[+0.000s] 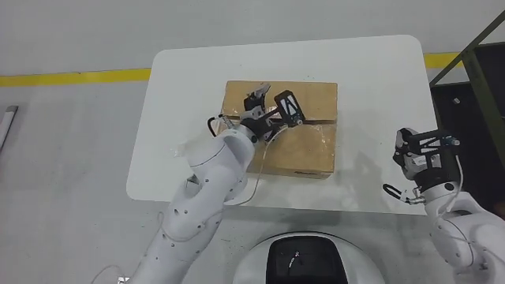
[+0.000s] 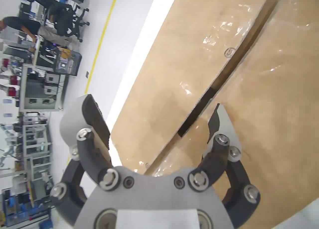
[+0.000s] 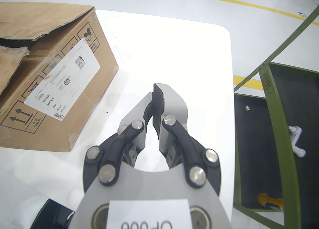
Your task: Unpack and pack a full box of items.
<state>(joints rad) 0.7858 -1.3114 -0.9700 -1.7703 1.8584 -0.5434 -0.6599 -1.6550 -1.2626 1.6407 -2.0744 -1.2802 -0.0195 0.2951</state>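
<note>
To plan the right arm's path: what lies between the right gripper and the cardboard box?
Bare white table lies between the right gripper and the cardboard box; the right wrist view shows it.

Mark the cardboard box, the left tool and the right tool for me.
cardboard box (image 1: 308, 146), top view, on the flap nearer the robot.
left tool (image 2: 154, 108), left wrist view, midway between its open fingertips.
right tool (image 3: 156, 100), right wrist view, between its shut fingertips.

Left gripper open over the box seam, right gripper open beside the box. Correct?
Not quite. The right gripper is shut, not open, as the right wrist view shows. It is beside the box, and the left gripper is open over the seam.
</note>
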